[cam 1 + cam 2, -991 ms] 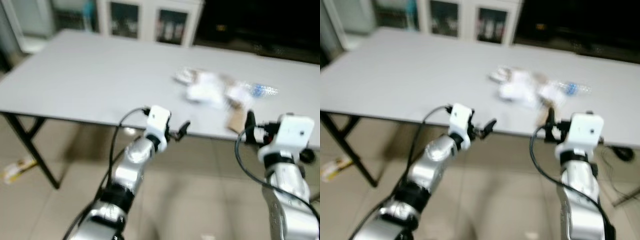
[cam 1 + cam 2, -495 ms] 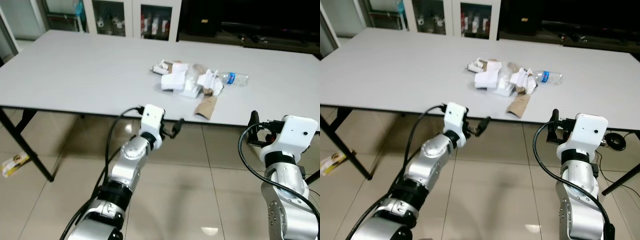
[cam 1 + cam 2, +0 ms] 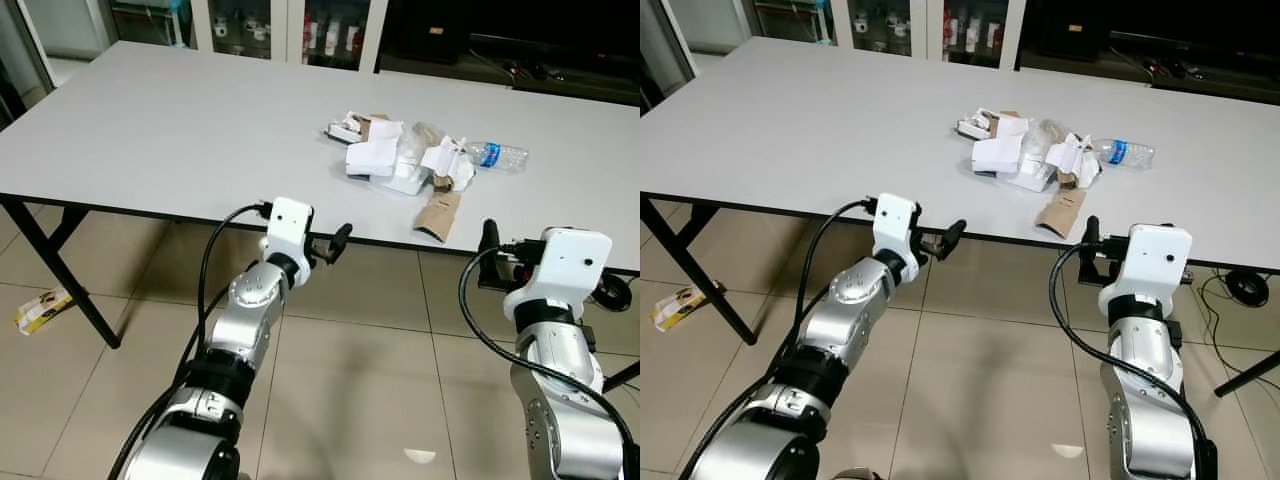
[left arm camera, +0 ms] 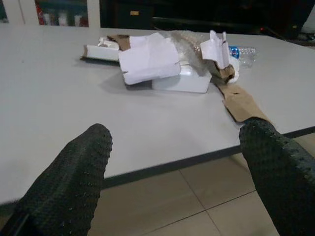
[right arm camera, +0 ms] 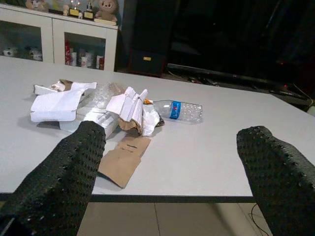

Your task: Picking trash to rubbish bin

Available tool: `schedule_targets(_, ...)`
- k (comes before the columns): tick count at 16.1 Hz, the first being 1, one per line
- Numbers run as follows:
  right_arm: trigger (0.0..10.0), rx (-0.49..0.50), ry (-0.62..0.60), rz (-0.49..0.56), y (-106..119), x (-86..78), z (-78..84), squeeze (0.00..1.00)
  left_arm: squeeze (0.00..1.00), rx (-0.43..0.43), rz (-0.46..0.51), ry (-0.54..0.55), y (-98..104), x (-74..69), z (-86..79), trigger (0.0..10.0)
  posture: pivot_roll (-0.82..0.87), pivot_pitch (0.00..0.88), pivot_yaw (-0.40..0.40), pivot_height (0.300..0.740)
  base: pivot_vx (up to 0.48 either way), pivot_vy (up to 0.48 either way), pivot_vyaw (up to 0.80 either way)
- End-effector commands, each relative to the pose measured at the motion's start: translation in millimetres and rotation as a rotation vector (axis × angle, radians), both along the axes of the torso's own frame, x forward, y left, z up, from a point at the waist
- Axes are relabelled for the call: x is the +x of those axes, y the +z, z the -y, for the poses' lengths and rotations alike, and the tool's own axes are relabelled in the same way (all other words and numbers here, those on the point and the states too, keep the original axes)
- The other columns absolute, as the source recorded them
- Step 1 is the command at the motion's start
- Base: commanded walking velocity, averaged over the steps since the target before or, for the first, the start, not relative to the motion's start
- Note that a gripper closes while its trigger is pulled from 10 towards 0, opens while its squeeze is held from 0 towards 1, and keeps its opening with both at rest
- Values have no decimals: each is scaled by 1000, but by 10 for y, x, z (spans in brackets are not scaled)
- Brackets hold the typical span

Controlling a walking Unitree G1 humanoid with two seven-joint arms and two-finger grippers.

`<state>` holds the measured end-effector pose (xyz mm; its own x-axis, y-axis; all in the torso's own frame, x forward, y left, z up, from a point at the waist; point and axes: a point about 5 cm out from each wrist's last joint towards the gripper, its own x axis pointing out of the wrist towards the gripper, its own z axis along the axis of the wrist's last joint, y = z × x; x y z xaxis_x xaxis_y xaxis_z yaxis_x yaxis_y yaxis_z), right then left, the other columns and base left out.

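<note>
Bare table (image 3: 180, 130) surrounds the trash pile (image 3: 405, 165); bottle (image 3: 498, 156) touches its right.

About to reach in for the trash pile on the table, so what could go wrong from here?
The brown cardboard piece lies at the table edge; a nudge may drop it. The plastic bottle lies on its side and could roll. Both the left gripper and right gripper sit near the tabletop and might strike the edge.

Cabinet (image 3: 290, 25) top cut off (shelf items too small); table (image 3: 150, 130) left end cropped.
</note>
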<state>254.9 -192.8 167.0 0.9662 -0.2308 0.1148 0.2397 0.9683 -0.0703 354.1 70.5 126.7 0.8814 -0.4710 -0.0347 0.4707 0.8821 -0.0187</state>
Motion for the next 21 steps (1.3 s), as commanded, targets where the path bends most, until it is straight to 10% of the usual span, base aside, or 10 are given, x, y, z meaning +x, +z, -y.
schedule_targets(1, 10000, -1, -19, 9, 12, 22, 23, 0, 0, -8, 10, -23, 40, 21, 40, 10000, 146, 49, -69, 740, 0, 0, 0)
schedule_targets(21, 10000, -12, 85, 44, 50, 152, -146, 0, 0, -19, 40, 36, 176, 195, -107, 10000, 156, 42, -63, 740, 362, 12, -155)
